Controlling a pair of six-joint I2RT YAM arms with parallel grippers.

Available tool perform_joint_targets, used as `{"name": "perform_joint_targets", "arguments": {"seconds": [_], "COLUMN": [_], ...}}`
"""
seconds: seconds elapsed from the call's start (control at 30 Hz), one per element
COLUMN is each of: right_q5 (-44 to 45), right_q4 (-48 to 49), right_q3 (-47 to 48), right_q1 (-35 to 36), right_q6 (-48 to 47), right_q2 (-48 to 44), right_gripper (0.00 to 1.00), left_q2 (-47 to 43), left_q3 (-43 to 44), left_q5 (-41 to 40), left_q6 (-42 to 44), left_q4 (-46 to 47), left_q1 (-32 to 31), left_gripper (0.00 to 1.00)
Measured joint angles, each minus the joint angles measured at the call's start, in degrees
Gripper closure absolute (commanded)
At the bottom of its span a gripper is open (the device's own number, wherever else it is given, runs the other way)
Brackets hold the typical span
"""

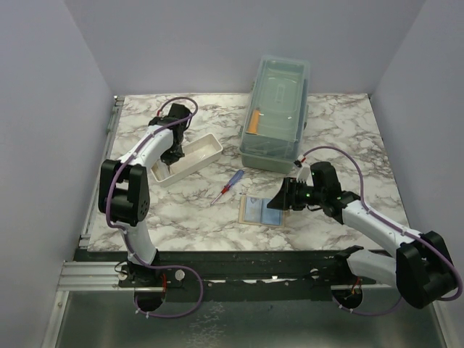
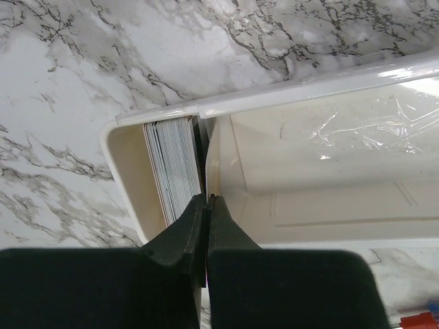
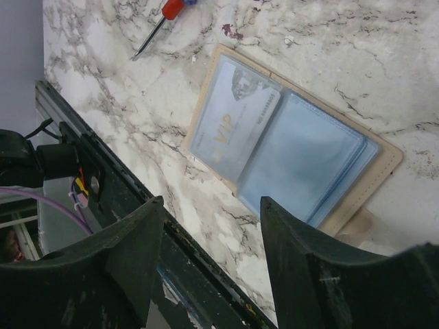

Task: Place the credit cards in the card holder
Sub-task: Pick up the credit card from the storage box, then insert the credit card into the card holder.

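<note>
Left wrist: our left gripper (image 2: 207, 200) is shut at the credit cards (image 2: 173, 164), picking. Next we lift one free; our right gripper (image 3: 211, 209) gapes wide.

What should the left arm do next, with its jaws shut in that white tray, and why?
Probably lift the left gripper slowly straight up. Its jaws are shut beside the credit cards standing on edge at the end of the white tray; whether one is pinched I cannot tell, and a lift would show. The card holder lies open, ready.
</note>
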Motion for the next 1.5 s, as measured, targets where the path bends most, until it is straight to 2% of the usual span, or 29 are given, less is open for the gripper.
{"name": "perform_joint_targets", "arguments": {"seconds": [0.23,0.33,0.43,0.6,0.8,0.93,1.17,1.3,1.43,1.5], "right_q5": [0.9,1.6,1.9,-1.6,-13.4,-20.0,-27.1,-29.8,-31.8,-32.7], "right_q4": [-2.6,-4.1,-5.2,-5.2,-4.2,-3.3,3.5,8.2,12.8,14.2], "right_q3": [0.2,1.0,2.3,3.2,5.9,5.8,0.9,-2.5,-4.1,-4.5], "right_q1": [0.0,0.0,0.0,0.0,0.0,0.0,0.0,0.1,0.4,0.4], "right_q6": [-0.3,-1.0,-1.7,-3.4,-5.0,-4.9,-0.7,3.2,6.1,7.1], "right_q2": [-1.3,-1.3,-1.3,-3.4,-4.9,-6.7,-8.5,-9.3,-9.6,-9.6], "right_gripper": [0.37,0.38,0.36,0.35,0.31,0.3,0.32,0.51,0.83,0.96], "left_q2": [-5.5,-11.3,-16.1,-19.9,-20.0,-18.4,-12.6,-10.8,-10.2,-10.2], "left_q3": [1.7,4.5,7.4,8.5,0.7,-3.7,-5.1,-5.1,-5.1,-5.1], "left_q5": [0.0,4.7,13.1,33.7,55.8,65.7,78.4,82.0,82.6,82.4], "left_q6": [1.6,3.0,5.3,10.8,17.7,20.3,25.2,26.7,27.5,27.5], "left_q4": [0.0,-0.2,0.2,1.0,2.9,3.8,5.2,5.3,5.5,5.6], "left_q1": [-1.8,-2.6,-3.5,-8.0,-18.8,-24.3,-30.4,-32.3,-32.9,-32.9], "left_gripper": [1.0,1.0,1.0,1.0,1.0,1.0,1.0,1.0,1.0,1.0]}}
